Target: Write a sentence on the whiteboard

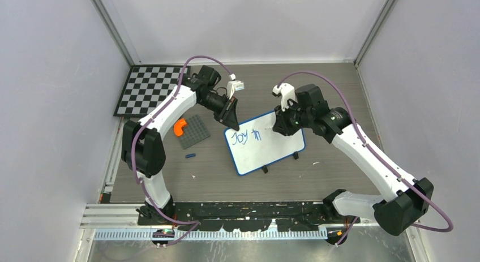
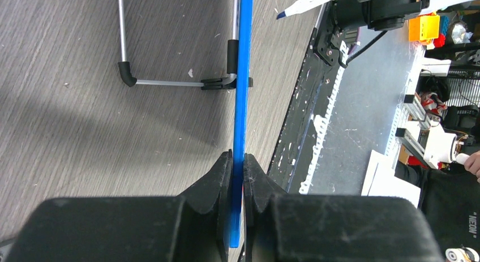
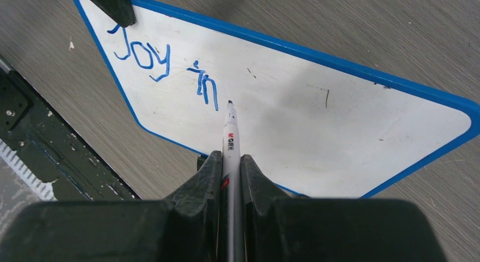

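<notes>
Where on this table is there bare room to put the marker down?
Bare table lies in the near strip between the whiteboard and the arm bases, and at the far right corner beyond the right gripper. The left is crowded: checkerboard, studded plate, blue piece, left gripper.

Blue handwritten marker words (image 3: 164, 67) stand on the small rectangular white board with a rounded blue frame (image 3: 317, 120) and read "Joy in", with a capital J, in one line. In the right wrist view they lie in the upper left of the frame. In the top view they sit near the middle of the frame. The white marker pen (image 3: 230, 146), low in the middle of the right wrist view, bears a small red and dark label beginning with "M"; the rest is too small to read. Small white letters on a black surface (image 2: 453, 217), in the lower right of the left wrist view, read "NEON".
</notes>
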Controlling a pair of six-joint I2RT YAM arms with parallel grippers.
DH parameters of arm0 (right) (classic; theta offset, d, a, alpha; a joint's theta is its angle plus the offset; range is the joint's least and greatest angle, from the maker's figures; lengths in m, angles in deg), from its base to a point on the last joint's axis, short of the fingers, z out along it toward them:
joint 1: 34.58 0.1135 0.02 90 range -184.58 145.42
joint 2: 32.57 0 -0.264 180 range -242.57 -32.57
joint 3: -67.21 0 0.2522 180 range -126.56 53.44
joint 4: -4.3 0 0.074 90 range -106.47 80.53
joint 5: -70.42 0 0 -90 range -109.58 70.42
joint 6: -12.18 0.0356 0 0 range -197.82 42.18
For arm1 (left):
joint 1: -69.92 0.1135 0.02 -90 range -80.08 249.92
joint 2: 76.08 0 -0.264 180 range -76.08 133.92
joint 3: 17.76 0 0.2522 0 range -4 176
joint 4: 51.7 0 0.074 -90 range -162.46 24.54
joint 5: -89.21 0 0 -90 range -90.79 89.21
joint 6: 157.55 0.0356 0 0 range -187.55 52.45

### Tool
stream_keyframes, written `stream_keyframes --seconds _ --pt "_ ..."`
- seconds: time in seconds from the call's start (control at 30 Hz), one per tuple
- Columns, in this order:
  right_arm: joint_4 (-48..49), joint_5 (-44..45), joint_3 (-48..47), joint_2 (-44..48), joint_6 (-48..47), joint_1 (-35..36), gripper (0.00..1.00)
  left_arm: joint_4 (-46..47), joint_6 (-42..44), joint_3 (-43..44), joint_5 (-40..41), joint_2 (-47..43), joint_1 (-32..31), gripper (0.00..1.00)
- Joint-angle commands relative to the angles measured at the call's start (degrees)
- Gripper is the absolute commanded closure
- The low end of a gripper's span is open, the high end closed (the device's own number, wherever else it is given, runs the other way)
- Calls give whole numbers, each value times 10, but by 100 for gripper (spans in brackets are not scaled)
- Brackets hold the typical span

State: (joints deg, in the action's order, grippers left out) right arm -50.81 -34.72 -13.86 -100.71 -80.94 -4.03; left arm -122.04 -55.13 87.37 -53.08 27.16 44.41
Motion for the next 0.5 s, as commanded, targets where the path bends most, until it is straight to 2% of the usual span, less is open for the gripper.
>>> stream_keyframes --seconds 0.0,0.47 --pt "31 38 0 -11 -9 11 100 -3 2 -10 13 0 -16 100" --pt "59 78 5 -30 -10 13 100 -1 0 -10 17 -1 -16 100"
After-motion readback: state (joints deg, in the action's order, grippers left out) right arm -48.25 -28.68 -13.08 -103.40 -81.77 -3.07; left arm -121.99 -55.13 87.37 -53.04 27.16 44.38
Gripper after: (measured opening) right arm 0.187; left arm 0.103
